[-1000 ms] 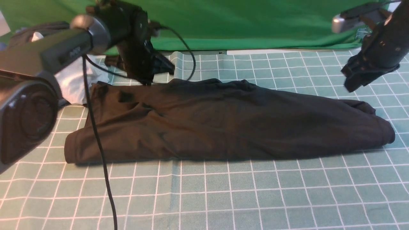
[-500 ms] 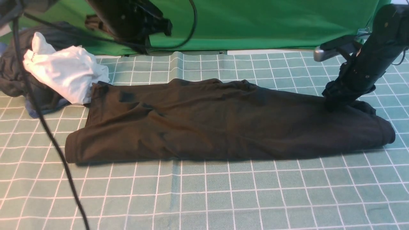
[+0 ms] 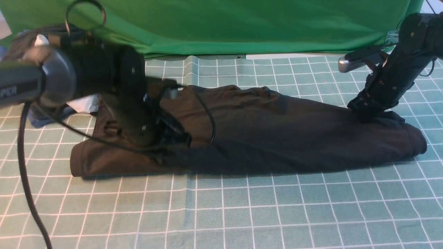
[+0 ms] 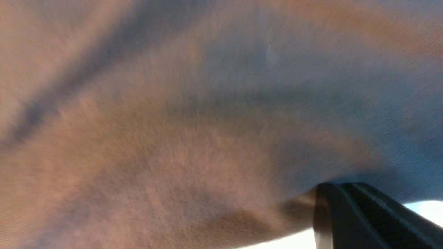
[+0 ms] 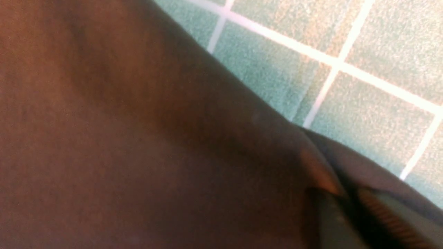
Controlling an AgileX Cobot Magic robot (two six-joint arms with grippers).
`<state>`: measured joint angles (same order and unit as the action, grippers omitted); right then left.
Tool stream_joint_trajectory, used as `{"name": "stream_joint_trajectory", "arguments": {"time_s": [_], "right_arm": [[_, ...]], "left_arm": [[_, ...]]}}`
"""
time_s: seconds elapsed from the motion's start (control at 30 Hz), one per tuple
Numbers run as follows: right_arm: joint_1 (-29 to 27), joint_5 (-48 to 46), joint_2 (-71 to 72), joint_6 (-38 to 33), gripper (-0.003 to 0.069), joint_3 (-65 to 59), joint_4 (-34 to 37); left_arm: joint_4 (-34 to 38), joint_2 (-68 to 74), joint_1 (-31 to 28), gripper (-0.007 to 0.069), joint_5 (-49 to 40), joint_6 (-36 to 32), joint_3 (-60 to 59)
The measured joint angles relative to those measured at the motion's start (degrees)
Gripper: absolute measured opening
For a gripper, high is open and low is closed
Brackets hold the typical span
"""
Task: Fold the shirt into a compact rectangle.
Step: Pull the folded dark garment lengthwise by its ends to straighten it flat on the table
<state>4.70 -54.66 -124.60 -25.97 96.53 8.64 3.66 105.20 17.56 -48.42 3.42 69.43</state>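
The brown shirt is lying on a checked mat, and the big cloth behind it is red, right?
Not quite. The cloth behind it is green, not red, as the front view shows. The brown shirt does lie on the checked mat.

Front cam: robot side, facing forward over green gridded worktop point(image 3: 242, 214). Both wrist cams pressed close on dark black-brown cotton shirt point(image 3: 277, 131), shared with front.
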Motion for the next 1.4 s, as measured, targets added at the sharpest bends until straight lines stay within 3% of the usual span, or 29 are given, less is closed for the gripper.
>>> {"name": "stream_joint_trajectory", "arguments": {"time_s": [0.13, 0.53, 0.7, 0.77, 0.8, 0.87, 0.97, 1.27, 1.4], "right_arm": [[-0.11, -4.56, 0.43, 0.34, 0.0023, 2.90, -0.18], [-0.11, -2.34, 2.32, 3.68, 0.0034, 3.99, -7.01], [-0.11, -1.95, 0.71, 5.96, 0.0132, 3.99, -7.94], [-0.11, -4.31, 0.90, 6.48, 0.0236, 3.99, -8.27], [-0.11, -4.81, 0.95, 6.48, 0.0254, 3.99, -8.27], [-0.18, -7.81, 1.28, 6.22, 0.0374, 3.99, -8.64], [-0.80, -8.58, 1.34, 6.04, 0.0438, 3.99, -8.64], [-3.86, -6.70, -0.81, 6.41, 0.0451, 3.99, -7.17], [-3.93, -5.91, -1.45, 5.99, 0.0424, 3.93, -4.42]], "left_arm": [[0.17, 0.00, 0.00, 0.0007, 3.76, 0.47, -2.30], [0.49, -0.24, 0.00, 0.0007, 3.58, 0.47, -2.32], [0.49, -0.34, 0.00, 0.0007, 2.38, 0.49, -2.32], [0.49, -0.35, 0.00, 0.0007, 1.82, 0.49, -2.32], [0.49, -0.35, 0.00, 0.0007, 1.77, 0.49, -2.32], [0.49, -0.35, 0.00, 0.0007, 1.72, 0.49, -2.32], [0.49, -0.35, 0.00, 0.0007, 1.72, 0.49, -2.32], [0.49, -0.40, 0.00, 0.0007, 1.55, 0.49, -2.32], [0.87, -0.40, 0.00, 0.0007, 1.55, 0.49, -2.32]]}}
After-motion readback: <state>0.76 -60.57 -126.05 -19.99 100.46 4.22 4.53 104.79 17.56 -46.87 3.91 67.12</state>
